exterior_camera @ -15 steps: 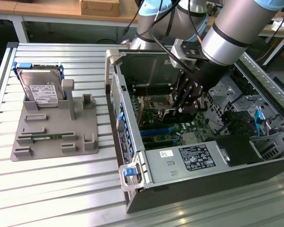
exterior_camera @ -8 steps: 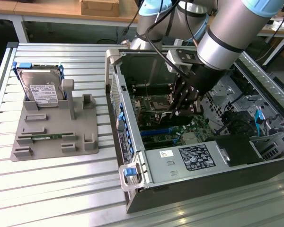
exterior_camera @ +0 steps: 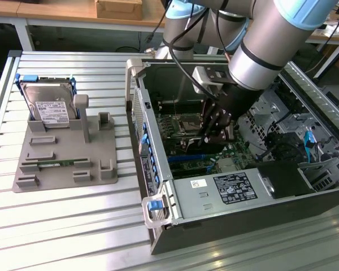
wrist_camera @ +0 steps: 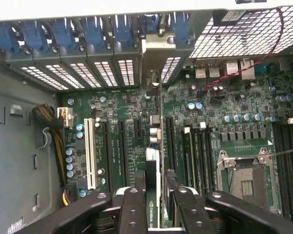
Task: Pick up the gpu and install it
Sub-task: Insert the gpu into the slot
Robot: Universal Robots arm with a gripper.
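**Gripper holds the gpu edge-on over the motherboard slots**

The slatted metal table (exterior_camera: 62,226) stands in the foreground of the exterior view. On it, toward that view's right, lies the open computer case (exterior_camera: 158,141), its side off and its inside facing up. The robot arm (exterior_camera: 265,45) reaches down into the case from above. Along the near edge of the case sits the power supply (exterior_camera: 226,192) with its black label. On the floor of the case lies the green motherboard (wrist_camera: 234,97), with the empty CPU socket (wrist_camera: 246,180) and a white expansion slot (wrist_camera: 90,153) well apart from it.

On the exterior view's left, a grey fixture tray (exterior_camera: 56,158) rests on the table. A hard drive (exterior_camera: 50,107) with a white label and blue rails stands upright at its far end, and a thin green memory stick (exterior_camera: 53,164) lies flat in a groove nearer the front.

Inside the case, the gripper (wrist_camera: 154,204) hangs just above the motherboard. Its black fingers (wrist_camera: 133,209) are closed to a narrow gap on the gpu (wrist_camera: 153,195), which stands on edge between them. The card's metal bracket (wrist_camera: 154,56) rises toward the row of blue-clipped rear slot covers (wrist_camera: 88,73). Whether the card's lower edge touches a slot, I cannot tell.
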